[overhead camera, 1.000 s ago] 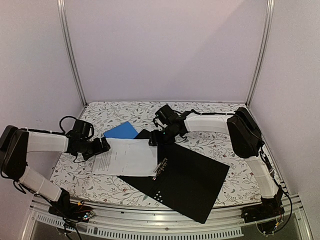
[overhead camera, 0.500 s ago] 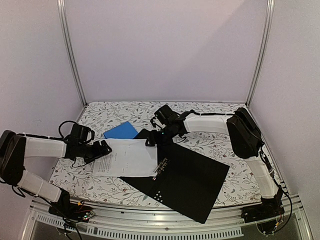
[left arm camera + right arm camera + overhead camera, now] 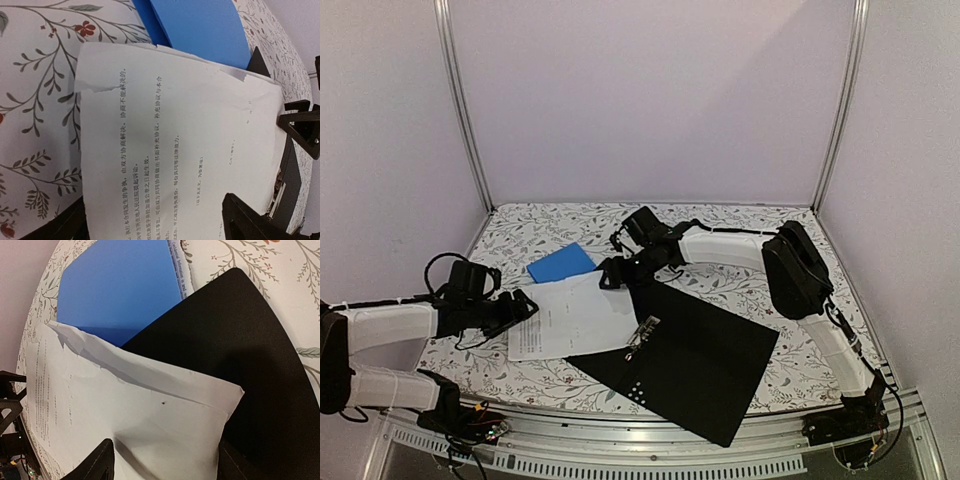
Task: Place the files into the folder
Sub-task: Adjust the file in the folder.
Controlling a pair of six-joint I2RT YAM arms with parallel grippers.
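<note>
The files (image 3: 575, 315) are white printed sheets lying flat, partly on the floral cloth and partly on the left half of the folder (image 3: 705, 355). The folder lies open, black inside up, with its metal clip (image 3: 642, 335) at the sheets' right edge. My left gripper (image 3: 525, 305) is at the sheets' left edge. In the left wrist view it (image 3: 160, 235) is open with the files (image 3: 165, 150) under the gap. My right gripper (image 3: 610, 275) hovers over the far corner. It (image 3: 162, 470) is open, its fingers either side of that raised corner of the files (image 3: 140, 410).
A smaller plain blue folder (image 3: 562, 262) lies on the cloth just behind the sheets, partly under them (image 3: 120, 285). The folder's right half reaches past the table's near edge (image 3: 720, 430). Metal frame posts (image 3: 465, 120) stand at the back corners.
My left arm has drawn back, its gripper narrowing slightly at the sheets' left edge. My right gripper has slid left over the far corner. The sheets have turned slightly.
</note>
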